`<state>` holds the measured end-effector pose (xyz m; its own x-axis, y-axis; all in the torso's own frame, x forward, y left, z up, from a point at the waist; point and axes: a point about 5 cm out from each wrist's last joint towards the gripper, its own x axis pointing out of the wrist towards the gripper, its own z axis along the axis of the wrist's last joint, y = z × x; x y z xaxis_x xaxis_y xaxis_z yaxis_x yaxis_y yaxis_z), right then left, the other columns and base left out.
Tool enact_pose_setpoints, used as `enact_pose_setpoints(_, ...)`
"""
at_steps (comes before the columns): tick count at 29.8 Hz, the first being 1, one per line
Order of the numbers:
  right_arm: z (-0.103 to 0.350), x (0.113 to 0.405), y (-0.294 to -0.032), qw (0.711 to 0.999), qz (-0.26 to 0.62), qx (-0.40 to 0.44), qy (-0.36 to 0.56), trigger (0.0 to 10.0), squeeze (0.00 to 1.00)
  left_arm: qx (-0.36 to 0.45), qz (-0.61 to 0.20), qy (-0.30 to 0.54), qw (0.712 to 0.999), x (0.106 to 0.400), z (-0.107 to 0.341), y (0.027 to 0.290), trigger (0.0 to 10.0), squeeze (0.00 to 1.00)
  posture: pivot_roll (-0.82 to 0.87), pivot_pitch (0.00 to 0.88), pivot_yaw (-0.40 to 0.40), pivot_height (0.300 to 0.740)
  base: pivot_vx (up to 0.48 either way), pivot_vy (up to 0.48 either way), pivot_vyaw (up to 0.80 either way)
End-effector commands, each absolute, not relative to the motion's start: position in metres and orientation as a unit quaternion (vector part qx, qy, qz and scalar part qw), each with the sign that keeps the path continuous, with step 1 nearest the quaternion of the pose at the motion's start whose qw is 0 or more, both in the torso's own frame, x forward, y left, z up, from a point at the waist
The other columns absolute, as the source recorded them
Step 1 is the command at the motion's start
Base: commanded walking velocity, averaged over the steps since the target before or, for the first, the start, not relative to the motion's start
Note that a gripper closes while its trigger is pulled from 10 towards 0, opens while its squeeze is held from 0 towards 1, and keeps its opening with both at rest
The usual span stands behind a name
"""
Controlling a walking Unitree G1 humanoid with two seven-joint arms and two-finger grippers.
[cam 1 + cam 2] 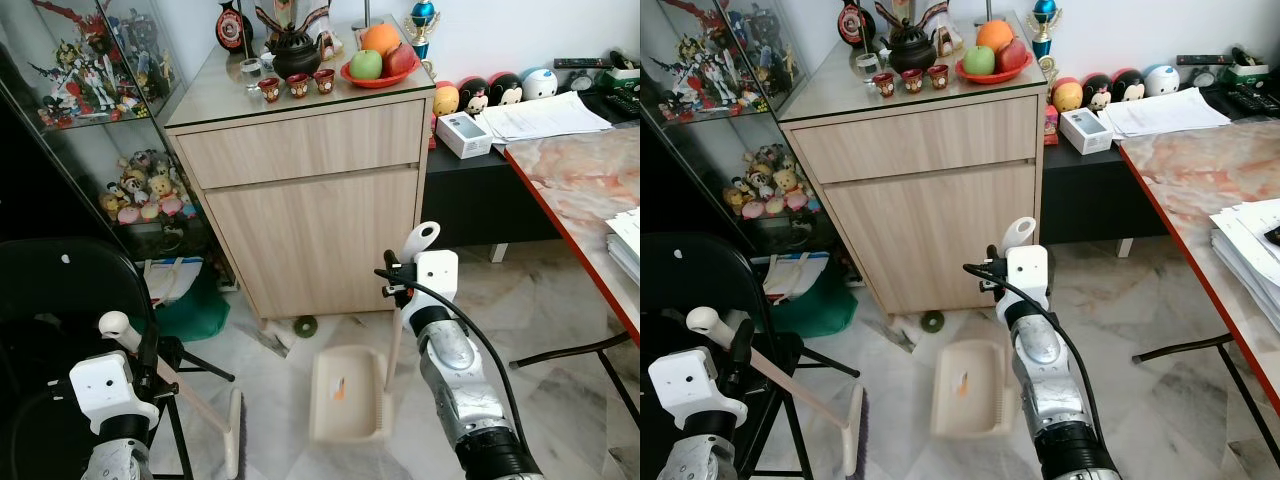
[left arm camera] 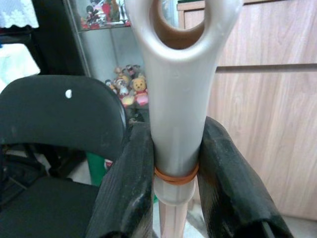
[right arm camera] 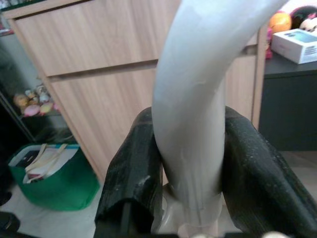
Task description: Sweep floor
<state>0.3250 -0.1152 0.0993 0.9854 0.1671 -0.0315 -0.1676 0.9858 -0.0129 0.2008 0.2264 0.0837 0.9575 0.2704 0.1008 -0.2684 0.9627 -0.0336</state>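
- The left gripper (image 2: 176, 168) is clamped on the broom handle (image 1: 165, 372), its two black fingers (image 2: 126, 183) pressing either side of the pale grip just below the hanging loop; the wrist view shows no gap between pads and handle

- From that grip the broom's long axis slants down and toward the robot's right, ending in the broom head (image 1: 234, 432), which rests on the marble floor (image 1: 520, 300) beside the black folding chair (image 1: 60, 300)

- The right gripper (image 3: 190, 163) is likewise closed around the dustpan handle (image 1: 422, 240), which rises nearly upright; the dustpan (image 1: 347, 392) sits flat on the floor at its foot

- The relation that matters: the dustpan lies to the right of the broom head and slightly farther from the robot, near but apart, with bare tile between them

- A small orange scrap (image 1: 340, 388) already lies inside the pan

- A dark strip of debris (image 1: 272, 340) and a small green round thing (image 1: 305, 325) lie on the floor beyond the broom head, just before the foot of the wooden cabinet (image 1: 310, 220), and beyond the pan's far left corner

- As I judge it, the right arm is the nearer to that debris, but the brush would have to reach forward past it and draw rightward into the pan, while the right arm only steadies the pan
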Motion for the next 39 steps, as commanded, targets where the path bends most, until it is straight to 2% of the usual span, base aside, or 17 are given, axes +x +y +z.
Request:
enact_pose_setpoints(1,0.109,0.327,-0.105,0.995,0.101,-0.008,-0.006,10.0,0.0,0.009,0.148,-0.067,0.987,0.198,0.093,0.232,10.0,0.0,-0.13,0.01,0.151,0.74,0.0,0.0,0.0)
enact_pose_setpoints(20,0.109,0.321,-0.104,0.995,0.098,0.002,-0.017,10.0,0.0,0.012,0.135,-0.048,0.99,0.193,0.093,0.227,10.0,0.0,-0.13,0.026,0.165,0.74,0.0,0.0,0.0)
enact_pose_setpoints(24,0.108,0.32,-0.104,0.995,0.099,0.001,-0.018,10.0,0.0,0.013,0.138,-0.045,0.989,0.19,0.093,0.228,10.0,0.0,-0.12,0.026,0.162,0.74,0.0,0.0,0.41)
enact_pose_setpoints(32,0.108,0.32,-0.102,0.994,0.104,-0.001,-0.017,10.0,0.0,0.015,0.143,-0.044,0.989,0.189,0.093,0.229,10.0,0.0,-0.12,0.021,0.16,0.74,0.0,0.0,-0.22)
enact_pose_setpoints(39,0.107,0.319,-0.101,0.994,0.109,0.0,-0.014,10.0,0.0,0.016,0.138,-0.045,0.989,0.189,0.094,0.229,10.0,0.0,-0.12,0.012,0.16,0.74,0.0,0.0,0.8)
